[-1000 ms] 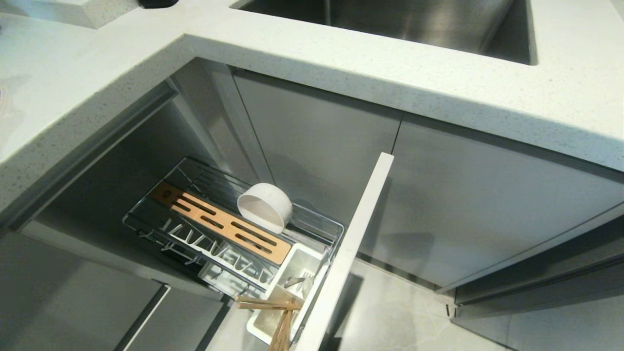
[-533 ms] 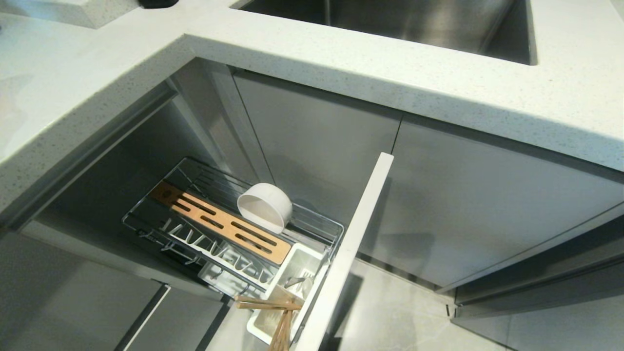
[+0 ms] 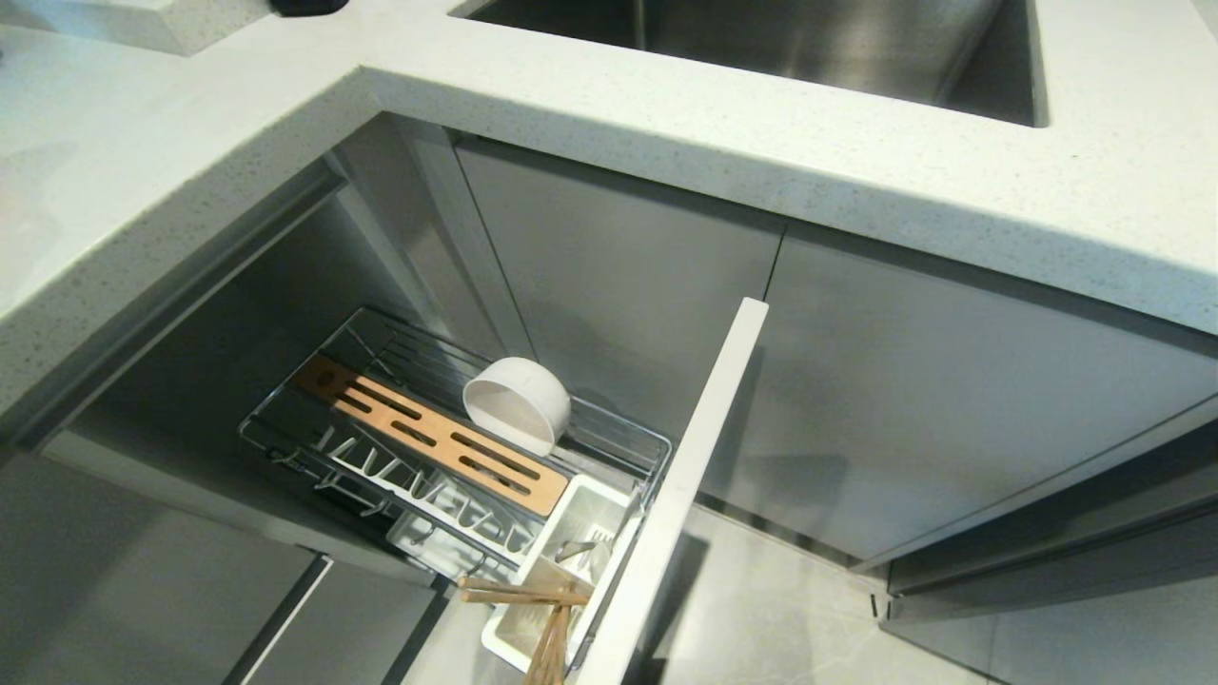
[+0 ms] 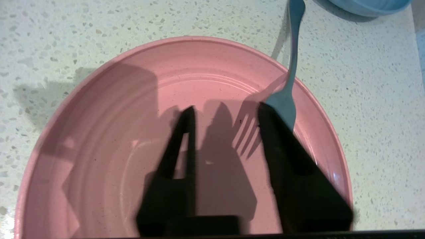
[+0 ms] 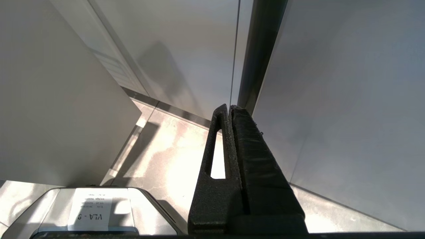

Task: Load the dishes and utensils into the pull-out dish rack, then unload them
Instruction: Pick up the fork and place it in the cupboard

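The pull-out dish rack [image 3: 447,447], a chrome wire basket with a slotted wooden strip, white prongs and a pale grey front panel, stands drawn out of the grey cabinet below the white speckled stone table [image 3: 666,124]. A small round white bowl [image 3: 517,403] lies tipped on its side at the rack's far edge, just beside the wooden strip. At the rack's front corner, against the front panel, sits the white plastic utensil caddy [image 3: 580,542]; a pair of light wooden chopsticks [image 3: 533,609] juts out of its near end, and a slim silver metal spoon [image 3: 575,549] lies inside it.

Neither arm shows in the head view. In the left wrist view, the left gripper [image 4: 225,111] hangs over a wide, shallow pink plate [image 4: 109,139] that rests on the table; its jaws are apart and hold nothing. A blue fork [image 4: 288,89] leans over the plate's rim beside one finger, its handle reaching out over the table toward a blue dish [image 4: 365,6] at the edge of view.

The right gripper [image 5: 229,111] is parked low beside the grey cabinet doors [image 5: 332,99], above the tiled floor [image 5: 172,152], its jaws pressed together on nothing.
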### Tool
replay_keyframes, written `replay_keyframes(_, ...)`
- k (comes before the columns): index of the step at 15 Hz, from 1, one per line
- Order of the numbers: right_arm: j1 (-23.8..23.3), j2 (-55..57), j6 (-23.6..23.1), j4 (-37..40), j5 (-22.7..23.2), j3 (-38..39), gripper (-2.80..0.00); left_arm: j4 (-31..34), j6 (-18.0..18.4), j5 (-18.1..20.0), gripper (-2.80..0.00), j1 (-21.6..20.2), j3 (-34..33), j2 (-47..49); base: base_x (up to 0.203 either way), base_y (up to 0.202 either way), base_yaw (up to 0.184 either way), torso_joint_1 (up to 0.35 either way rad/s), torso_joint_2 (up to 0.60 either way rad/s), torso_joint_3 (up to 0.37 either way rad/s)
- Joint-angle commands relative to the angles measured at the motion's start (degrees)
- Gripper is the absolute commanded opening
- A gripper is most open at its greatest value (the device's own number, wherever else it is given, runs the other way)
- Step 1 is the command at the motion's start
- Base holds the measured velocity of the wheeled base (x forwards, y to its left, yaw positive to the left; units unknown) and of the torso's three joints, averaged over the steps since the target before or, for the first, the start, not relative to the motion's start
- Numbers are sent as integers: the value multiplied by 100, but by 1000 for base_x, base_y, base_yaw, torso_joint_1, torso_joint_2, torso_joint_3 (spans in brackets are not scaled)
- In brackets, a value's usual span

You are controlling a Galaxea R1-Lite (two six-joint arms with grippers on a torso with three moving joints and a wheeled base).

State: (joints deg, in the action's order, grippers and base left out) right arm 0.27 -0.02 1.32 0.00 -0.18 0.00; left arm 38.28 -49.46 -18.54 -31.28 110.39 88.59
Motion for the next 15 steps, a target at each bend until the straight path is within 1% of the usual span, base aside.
replay_keyframes(1, 0, 2, 0, 0, 1, 9, -280, 13, 6, -22, 0, -1, 1, -38, 0, 0, 0, 0, 0, 0)
replay_keyframes(5, 0, 2, 0, 0, 1, 9, -280, -62, 14, -43, 0, -1, 9, -70, 0, 0, 0, 0, 0, 0)
replay_keyframes(6, 4, 2, 0, -4, 1, 9, -280, -199, 52, -53, 0, -8, 9, -62, 0, 0, 0, 0, 0, 0)
replay_keyframes(7, 0, 2, 0, 0, 1, 9, -280, -263, 172, -54, 0, -18, 13, -53, 0, 0, 0, 0, 0, 0)
replay_keyframes(9, 4, 2, 0, -5, 1, 9, -280, -642, 451, -46, 0, -98, 18, -19, 0, 0, 0, 0, 0, 0)
replay_keyframes(12, 0, 2, 0, -2, 1, 9, -280, -1112, 1186, 88, 0, -307, 26, 102, 0, 0, 0, 0, 0, 0)
replay_keyframes(13, 0, 2, 0, 0, 1, 9, -280, -1220, 1391, 285, 0, -410, 39, 159, 0, 0, 0, 0, 0, 0)
replay_keyframes(15, 0, 2, 0, -2, 1, 9, -280, -1243, 1784, 603, 0, -593, 70, 280, 0, 0, 0, 0, 0, 0)
